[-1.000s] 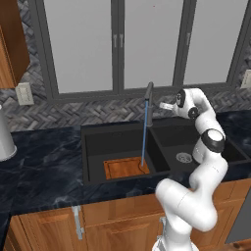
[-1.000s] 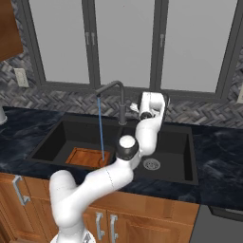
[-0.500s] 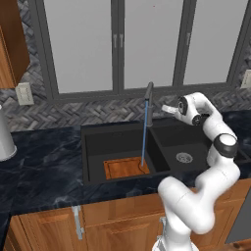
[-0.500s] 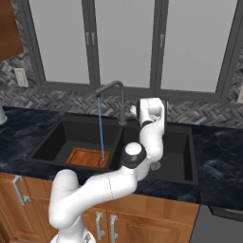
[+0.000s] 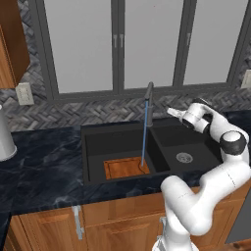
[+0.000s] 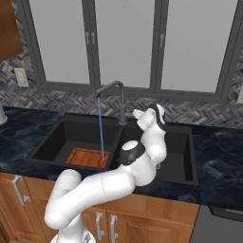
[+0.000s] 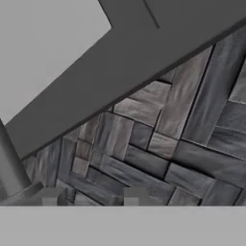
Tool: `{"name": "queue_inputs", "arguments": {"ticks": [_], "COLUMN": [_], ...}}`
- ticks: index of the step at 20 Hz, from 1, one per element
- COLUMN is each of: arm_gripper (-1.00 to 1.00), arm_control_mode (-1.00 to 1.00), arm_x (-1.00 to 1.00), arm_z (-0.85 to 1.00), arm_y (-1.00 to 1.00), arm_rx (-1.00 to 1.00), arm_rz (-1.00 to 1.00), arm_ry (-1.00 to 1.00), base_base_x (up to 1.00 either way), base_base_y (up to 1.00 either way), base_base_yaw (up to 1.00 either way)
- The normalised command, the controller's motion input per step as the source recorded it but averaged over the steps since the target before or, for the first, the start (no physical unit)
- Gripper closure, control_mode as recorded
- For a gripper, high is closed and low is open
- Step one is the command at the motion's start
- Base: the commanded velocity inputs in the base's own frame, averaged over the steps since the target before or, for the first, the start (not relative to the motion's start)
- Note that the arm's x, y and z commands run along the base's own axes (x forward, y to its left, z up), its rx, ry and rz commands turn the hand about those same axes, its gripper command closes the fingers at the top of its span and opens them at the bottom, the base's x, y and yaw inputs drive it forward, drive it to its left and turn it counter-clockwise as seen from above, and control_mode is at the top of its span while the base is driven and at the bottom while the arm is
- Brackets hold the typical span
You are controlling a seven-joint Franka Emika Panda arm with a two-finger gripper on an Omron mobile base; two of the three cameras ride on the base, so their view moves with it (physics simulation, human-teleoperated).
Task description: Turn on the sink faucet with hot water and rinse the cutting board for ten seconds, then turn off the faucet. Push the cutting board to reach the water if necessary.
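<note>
So in the left base view our gripper (image 5: 172,112) sits up over the smaller basin of the sink (image 5: 93,147), pointing at the sink faucet (image 5: 148,91), which is just off its tips toward the big basin. The water (image 5: 144,132) runs straight down, and the cutting board (image 5: 126,168) lies low and well off from the gripper, past the faucet, with the stream landing at its near corner. Compared with half a second ago, we've pulled the hand further from the faucet and the elbow has swung out.

Right base view: gripper (image 6: 136,114) is just beside the faucet's upright post, so the lever we'd need for shutting off is a short reach back. Water hits the board's (image 6: 88,156) right end, so no pushing looks needed.

Hand view: we're looking at the herringbone backsplash (image 7: 158,149) and window frame (image 7: 125,72), with the faucet post at the left edge. The two fingertips (image 7: 137,196) look spread apart with nothing between them.
</note>
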Motion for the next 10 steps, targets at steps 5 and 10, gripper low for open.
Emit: {"name": "queue_inputs", "arguments": {"ticks": [5, 10], "arm_gripper": [1.0, 1.0], "arm_control_mode": [-1.0, -1.0], "arm_x": [-0.02, -0.05], "arm_z": [0.04, 0.01], "arm_y": [-0.04, -0.03], "arm_rx": [0.0, 0.0], "arm_rz": [0.0, 0.0], "arm_ry": [0.09, 0.13], "base_base_x": [0.0, 0.0], "base_base_y": [0.0, 0.0], "base_base_yaw": [0.0, 0.0]}}
